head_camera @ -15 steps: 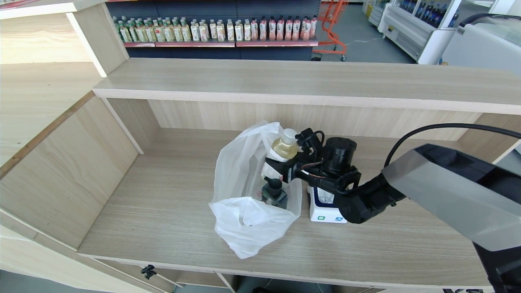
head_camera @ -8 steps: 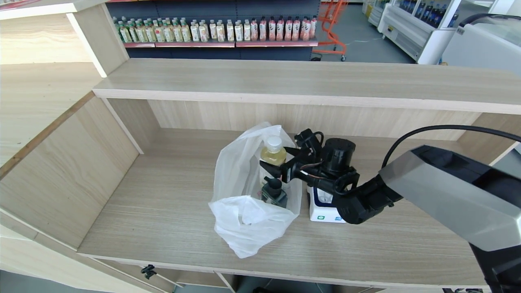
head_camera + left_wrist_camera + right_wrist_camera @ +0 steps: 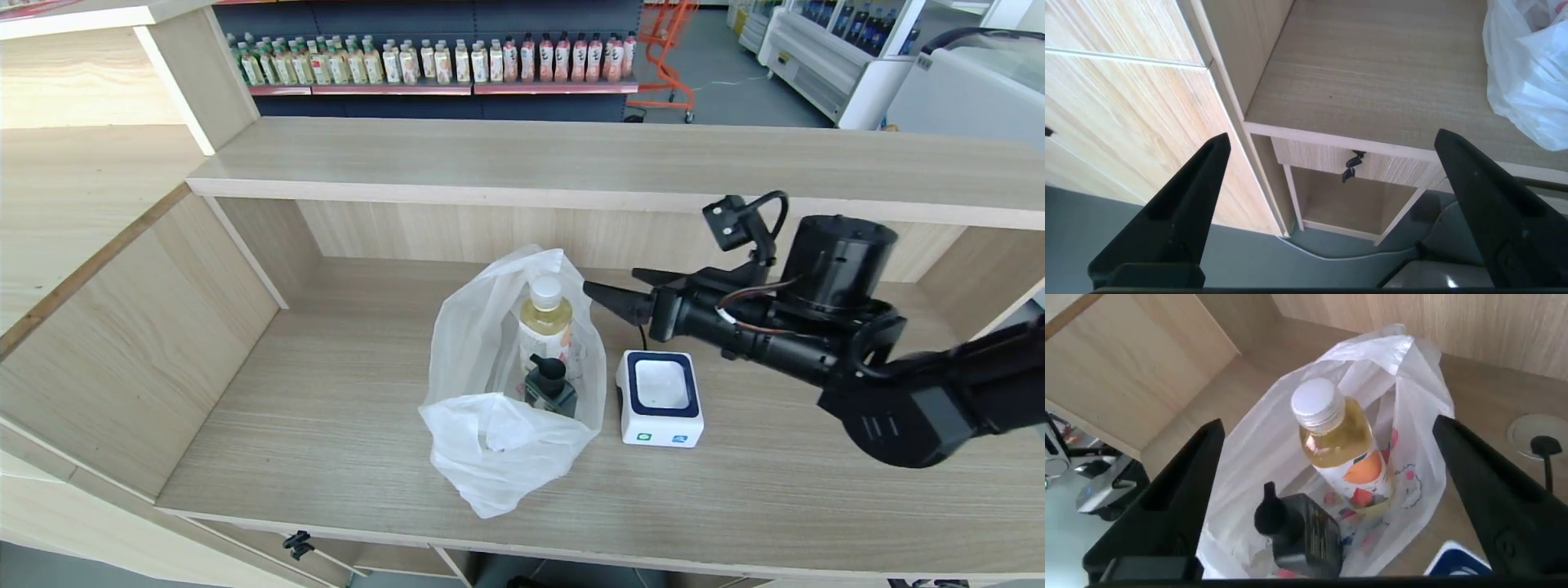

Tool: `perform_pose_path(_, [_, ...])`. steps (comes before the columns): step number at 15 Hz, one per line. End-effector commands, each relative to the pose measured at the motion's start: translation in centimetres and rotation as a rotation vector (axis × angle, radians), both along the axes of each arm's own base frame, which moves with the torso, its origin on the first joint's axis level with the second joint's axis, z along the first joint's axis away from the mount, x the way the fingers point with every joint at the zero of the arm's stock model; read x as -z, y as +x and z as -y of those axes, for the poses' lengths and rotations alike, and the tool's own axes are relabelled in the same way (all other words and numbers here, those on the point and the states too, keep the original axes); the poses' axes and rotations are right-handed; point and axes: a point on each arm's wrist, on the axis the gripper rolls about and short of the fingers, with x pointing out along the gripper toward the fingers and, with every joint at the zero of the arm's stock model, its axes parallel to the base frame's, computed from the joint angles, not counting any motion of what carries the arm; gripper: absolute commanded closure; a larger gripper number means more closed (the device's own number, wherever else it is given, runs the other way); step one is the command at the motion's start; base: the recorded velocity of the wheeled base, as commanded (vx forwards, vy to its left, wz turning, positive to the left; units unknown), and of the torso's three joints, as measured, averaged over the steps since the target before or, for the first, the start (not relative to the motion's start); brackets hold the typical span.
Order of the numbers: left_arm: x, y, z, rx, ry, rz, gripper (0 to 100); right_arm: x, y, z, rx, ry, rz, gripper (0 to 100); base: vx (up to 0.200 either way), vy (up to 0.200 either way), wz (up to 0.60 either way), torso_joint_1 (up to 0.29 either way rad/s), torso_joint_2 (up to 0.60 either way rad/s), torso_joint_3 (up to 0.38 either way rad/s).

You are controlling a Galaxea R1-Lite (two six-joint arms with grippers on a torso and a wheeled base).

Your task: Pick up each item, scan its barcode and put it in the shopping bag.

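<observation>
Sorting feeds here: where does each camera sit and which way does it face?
Head view: robot's head, looking forward and down at counter, bag, scanner; right arm and open right hand show.
Left wrist view: left wrist, facing down past the counter's front edge; open left hand frames it.
Right wrist view: right wrist, facing down into the bag at a bottle; its fingers show.
Shared: all three show the bag.

The light wood-grain table (image 3: 326, 425), a recessed surface walled at the back and left, carries a white plastic bag (image 3: 482, 445) standing open near its middle and a white, blue-rimmed scanner (image 3: 660, 398) just beside the bag's right, lying flat.
</observation>
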Motion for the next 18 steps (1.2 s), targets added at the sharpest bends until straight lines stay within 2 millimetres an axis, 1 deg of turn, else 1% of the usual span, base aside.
perform_pose_path(1, [0.0, 0.0, 0.0, 0.0, 0.0, 0.0, 0, -2.5, -13.3, 9.7, 0.158, -0.022, 0.051, 0, 0.0, 0.0, 0.0, 0.0, 0.0, 0.0])
perform_pose_path(2, [0.0, 0.0, 0.0, 0.0, 0.0, 0.0, 0, -1.7, -15.8, 11.6, 0.248, -0.049, 0.053, 0, 0.0, 0.0, 0.0, 0.0, 0.0, 0.0])
perform_pose_path(3, [0.0, 0.0, 0.0, 0.0, 0.0, 0.0, 0, -0.6, -17.6, 12.6, 0.307, -0.088, 0.047, 0, 0.0, 0.0, 0.0, 0.0, 0.0, 0.0])
perform_pose_path(4, [0.0, 0.0, 0.0, 0.0, 0.0, 0.0, 0, 1.3, -20.5, 13.6, 0.432, -0.124, 0.037, 0, 0.0, 0.0, 0.0, 0.0, 0.0, 0.0])
perform_pose_path(5, [0.0, 0.0, 0.0, 0.0, 0.0, 0.0, 0, 2.7, -22.5, 14.3, 0.523, -0.136, 0.029, 0, 0.0, 0.0, 0.0, 0.0, 0.0, 0.0])
perform_pose_path(6, [0.0, 0.0, 0.0, 0.0, 0.0, 0.0, 0, 5.1, -25.0, 14.9, 0.598, -0.152, 0.011, 0, 0.0, 0.0, 0.0, 0.0, 0.0, 0.0])
perform_pose_path(7, [0.0, 0.0, 0.0, 0.0, 0.0, 0.0, 0, 6.6, -27.9, 15.3, 0.68, -0.164, 0.052, 0, 0.0, 0.0, 0.0, 0.0, 0.0, 0.0])
perform_pose_path(8, [0.0, 0.0, 0.0, 0.0, 0.0, 0.0, 0, 7.8, -29.5, 15.4, 0.747, -0.175, 0.038, 0, 0.0, 0.0, 0.0, 0.0, 0.0, 0.0])
perform_pose_path(9, [0.0, 0.0, 0.0, 0.0, 0.0, 0.0, 0, 8.5, -30.3, 15.4, 0.775, -0.183, 0.035, 0, 0.0, 0.0, 0.0, 0.0, 0.0, 0.0])
perform_pose_path(10, [0.0, 0.0, 0.0, 0.0, 0.0, 0.0, 0, 10.1, -31.4, 15.4, 0.771, -0.207, 0.005, 0, 0.0, 0.0, 0.0, 0.0, 0.0, 0.0])
perform_pose_path(11, [0.0, 0.0, 0.0, 0.0, 0.0, 0.0, 0, 11.6, -32.6, 15.4, 0.779, -0.195, 0.009, 0, 0.0, 0.0, 0.0, 0.0, 0.0, 0.0])
perform_pose_path(13, [0.0, 0.0, 0.0, 0.0, 0.0, 0.0, 0, 11.6, -32.9, 15.5, 0.797, -0.185, 0.053, 0, 0.0, 0.0, 0.0, 0.0, 0.0, 0.0])
perform_pose_path(18, [0.0, 0.0, 0.0, 0.0, 0.0, 0.0, 0, 11.6, -32.9, 15.5, 0.806, -0.165, 0.043, 0, 0.0, 0.0, 0.0, 0.0, 0.0, 0.0])
